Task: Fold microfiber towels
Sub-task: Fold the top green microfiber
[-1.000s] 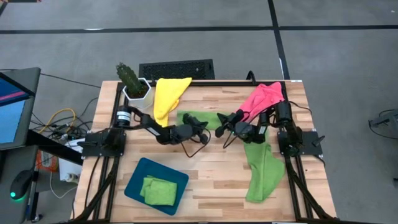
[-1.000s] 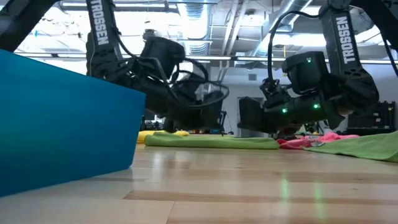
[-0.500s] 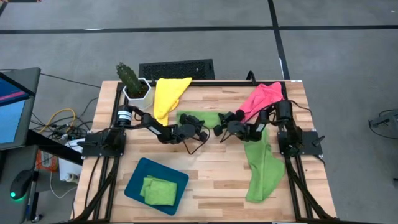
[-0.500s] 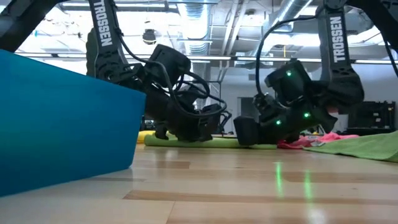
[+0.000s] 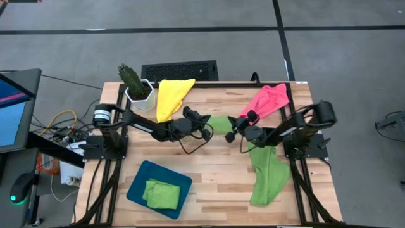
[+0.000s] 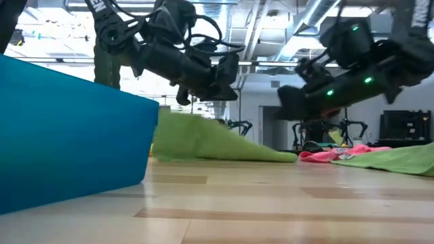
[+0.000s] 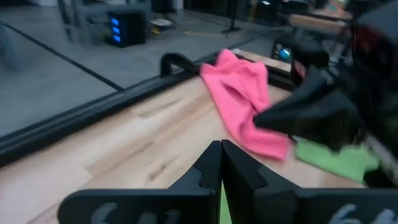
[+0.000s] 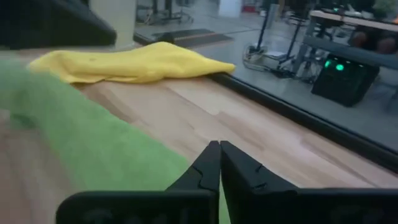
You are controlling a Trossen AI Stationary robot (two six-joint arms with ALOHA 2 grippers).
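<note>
Step in hand: fold of centre lime green towel (image 5: 218, 123). L gripper (image 5: 204, 126) has fingers pressed together, pinching the towel's edge, lifted off table (image 5: 215, 168) at mid-rear. R gripper (image 5: 231, 134) hovers just beside it; fingers look shut, grip on cloth can't be told. Next, likely: carry the raised edge over and lay it flat. Room: bare wood toward the front; pink towel (image 5: 269, 100) near R arm.

Wooden worktop (image 5: 209, 171) carries: potted cactus (image 5: 134, 84) upper left, yellow towel (image 5: 169, 96), pink towel (image 5: 269, 100), green towels (image 5: 266, 174), teal tray (image 5: 136, 183) lower left.
</note>
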